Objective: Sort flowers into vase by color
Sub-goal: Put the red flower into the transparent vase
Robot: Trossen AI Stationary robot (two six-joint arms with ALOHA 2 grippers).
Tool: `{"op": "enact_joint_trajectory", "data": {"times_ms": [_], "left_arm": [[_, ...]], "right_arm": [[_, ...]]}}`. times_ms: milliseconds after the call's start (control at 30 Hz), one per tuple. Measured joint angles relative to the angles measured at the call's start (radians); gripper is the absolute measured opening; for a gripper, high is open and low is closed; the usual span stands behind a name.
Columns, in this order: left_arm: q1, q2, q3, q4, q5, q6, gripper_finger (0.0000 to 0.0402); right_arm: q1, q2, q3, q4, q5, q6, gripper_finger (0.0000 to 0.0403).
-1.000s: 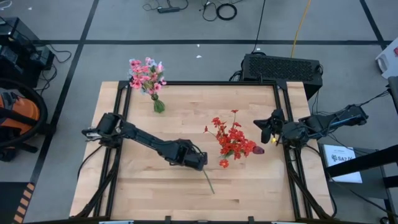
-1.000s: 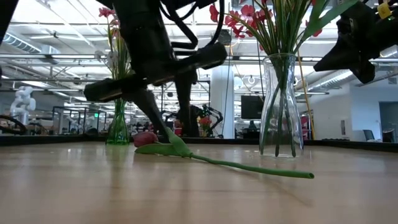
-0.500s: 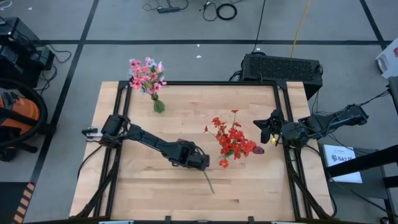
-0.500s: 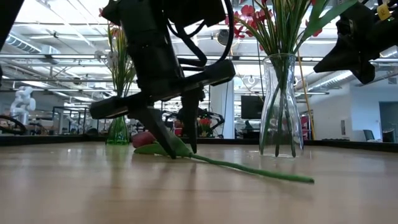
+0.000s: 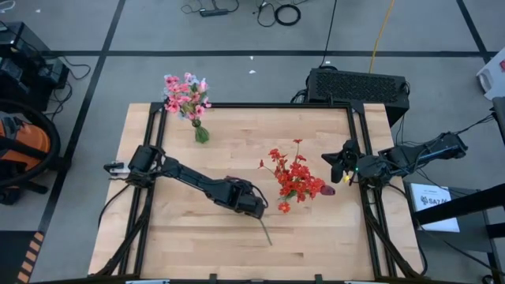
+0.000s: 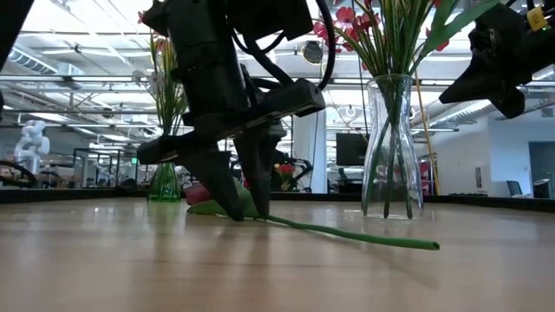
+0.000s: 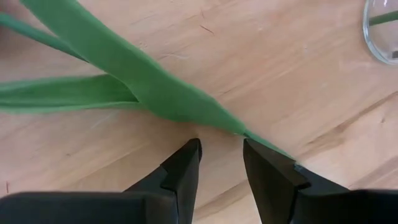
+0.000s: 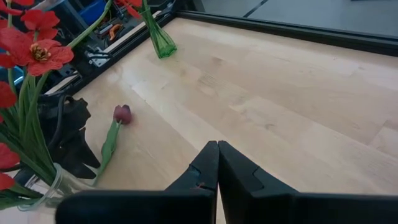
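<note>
A single tulip (image 6: 201,192) with a dark red bloom lies flat on the wooden table, its green stem (image 6: 347,232) running toward the near edge. My left gripper (image 7: 221,149) stands open over it, pointing down, fingertips near the table where the leaves join the stem (image 5: 254,211). A clear glass vase (image 6: 390,147) with red flowers (image 5: 296,177) stands right of centre. A green vase (image 5: 201,134) with pink flowers (image 5: 188,96) stands at the far left. My right gripper (image 8: 217,152) waits shut by the table's right edge (image 5: 341,163). My left gripper comes at the tulip from above, pointing down, its fingers set across the stem just below the leaves. One finger (image 7: 270,165) covers the stem (image 7: 249,135) there, the other (image 7: 183,165) stands beside it. Whether either finger touches the stem, I cannot tell.
A black frame rail (image 5: 359,158) runs around the table. A black box (image 5: 359,83) sits beyond the far edge. Bare wood (image 5: 181,237) lies at the near left. The glass vase's rim (image 7: 380,31) shows close by the left gripper.
My left gripper has come down toward the tulip and rolled about its own pointing line, so its fingers now stand at the leaves close to the table. The gap between its fingers looks unchanged. The tulip lies where it was.
</note>
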Motion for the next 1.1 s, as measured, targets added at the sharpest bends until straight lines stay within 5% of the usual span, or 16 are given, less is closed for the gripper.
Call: {"op": "enact_joint_trajectory", "data": {"times_ms": [333,567,1100], "left_arm": [[0.005,-0.004,-0.003,0.015,0.038,-0.034,0.0072],[0.005,-0.004,-0.003,0.042,0.059,-0.209,0.0068],[0.005,-0.004,-0.001,0.008,0.093,-0.184,0.0068]], "right_arm": [[0.000,0.000,0.000,0.000,0.000,0.002,0.0000],[0.000,0.000,0.000,0.001,0.000,0.002,0.0000],[0.000,0.000,0.000,0.001,0.001,0.002,0.0000]]}}
